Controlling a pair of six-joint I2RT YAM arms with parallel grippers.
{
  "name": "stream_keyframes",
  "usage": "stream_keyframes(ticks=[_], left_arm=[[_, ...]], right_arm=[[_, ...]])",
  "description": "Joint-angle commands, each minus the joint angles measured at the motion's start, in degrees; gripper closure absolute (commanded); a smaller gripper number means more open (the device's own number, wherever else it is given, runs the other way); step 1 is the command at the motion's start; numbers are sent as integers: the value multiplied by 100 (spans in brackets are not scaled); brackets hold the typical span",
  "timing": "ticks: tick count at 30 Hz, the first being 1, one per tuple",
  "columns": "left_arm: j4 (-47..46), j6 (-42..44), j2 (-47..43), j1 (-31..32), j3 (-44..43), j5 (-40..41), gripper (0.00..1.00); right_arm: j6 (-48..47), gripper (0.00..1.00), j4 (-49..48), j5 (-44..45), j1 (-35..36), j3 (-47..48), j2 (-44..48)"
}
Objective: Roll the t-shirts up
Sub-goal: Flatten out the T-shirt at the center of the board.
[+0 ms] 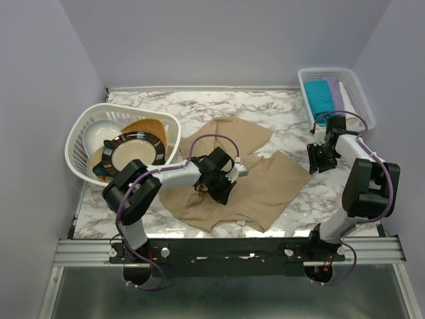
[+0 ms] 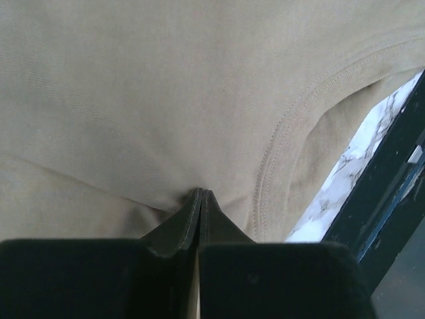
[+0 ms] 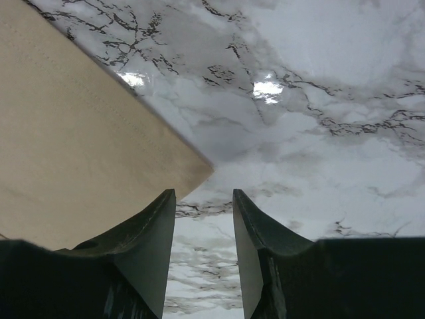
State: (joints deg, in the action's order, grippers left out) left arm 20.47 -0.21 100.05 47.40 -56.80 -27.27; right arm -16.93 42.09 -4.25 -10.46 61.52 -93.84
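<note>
Beige t-shirt (image 1: pixel 272 189) lies spread and wrinkled, pinched by left gripper (image 2: pixel 200 194).

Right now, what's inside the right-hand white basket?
Teal t-shirt and lilac t-shirt side by side in the basket; anything under them is covered.

t-shirt (image 1: pixel 272 189) on table (image 1: pixel 199 106) between left basket (image 1: pixel 74 136) and right basket (image 1: pixel 357 93)

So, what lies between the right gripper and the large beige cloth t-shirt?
Only bare marble-patterned tabletop, shown in the top external view.
</note>
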Motion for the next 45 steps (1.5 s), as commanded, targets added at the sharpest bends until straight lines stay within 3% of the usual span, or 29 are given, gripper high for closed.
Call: stream_keyframes(ticks=[1, 3, 6, 16, 27, 33, 36, 37, 40, 45], left_arm=[[687, 179, -196, -20, -112, 134, 83], [564, 74, -354, -20, -130, 134, 71], [493, -101, -355, -11, -322, 99, 65], [546, -208, -276, -20, -631, 46, 65], [554, -313, -188, -29, -877, -24, 65], [651, -261, -223, -64, -930, 81, 65], [739, -190, -319, -151, -1008, 151, 65], [809, -155, -337, -247, -1052, 169, 65], [906, -6, -434, -520, -1368, 440, 65], [661, -49, -197, -1056, -2115, 1275, 64]], right_arm=[[23, 52, 160, -199, 79, 124, -266], [32, 52, 133, -173, 184, 98, -284], [40, 52, 54, -67, 316, 80, -345], [-39, 52, -51, 555, 422, 1, -609], [-56, 51, -51, 487, 422, -158, -749], [-109, 61, -104, 451, 431, 62, -1004], [-170, 74, -139, 302, 422, 132, -1109], [-205, 84, -157, 293, 422, 159, -1119], [-275, 100, -113, 372, 422, 369, -944], [-408, 100, 80, 259, 431, 668, -303]])
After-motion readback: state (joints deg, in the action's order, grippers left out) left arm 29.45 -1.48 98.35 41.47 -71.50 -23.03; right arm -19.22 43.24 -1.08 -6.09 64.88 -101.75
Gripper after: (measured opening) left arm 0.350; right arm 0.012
